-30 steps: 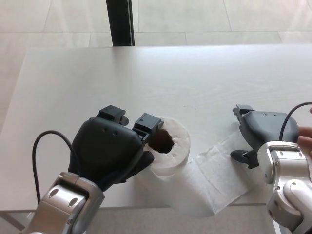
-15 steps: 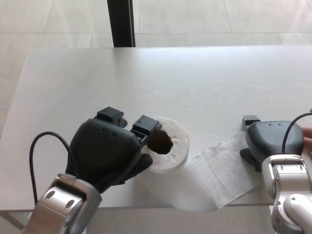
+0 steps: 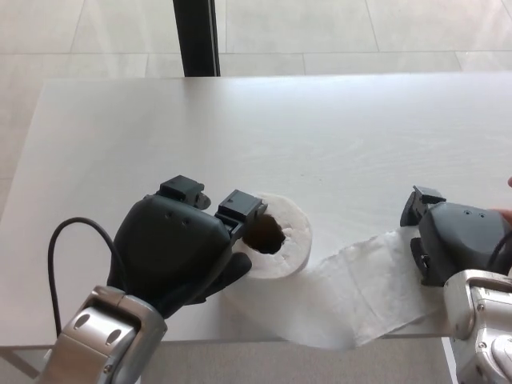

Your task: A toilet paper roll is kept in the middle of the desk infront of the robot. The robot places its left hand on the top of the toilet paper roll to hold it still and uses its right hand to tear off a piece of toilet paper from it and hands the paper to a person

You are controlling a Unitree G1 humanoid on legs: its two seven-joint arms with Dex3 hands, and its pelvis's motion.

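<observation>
The white toilet paper roll (image 3: 284,238) stands on end in the middle of the desk (image 3: 240,128), its brown core facing up. My left hand (image 3: 178,252) presses against the roll's left side, with one fingertip (image 3: 240,210) over the top rim. A loose strip of paper (image 3: 360,288) runs from the roll to the right along the front of the desk. My right hand (image 3: 452,240) sits at the strip's far right end, where the paper's edge disappears under its fingers. The pinch itself is hidden beneath the hand.
A person's fingertips (image 3: 504,214) show at the right edge, just behind my right hand. A black post (image 3: 196,36) stands on the floor beyond the desk. The desk's front edge (image 3: 240,346) runs close below the strip.
My right hand has moved to the right and slightly nearer, and the strip's end has gone with it, stretching out from the roll. The left hand and the roll have stayed put.
</observation>
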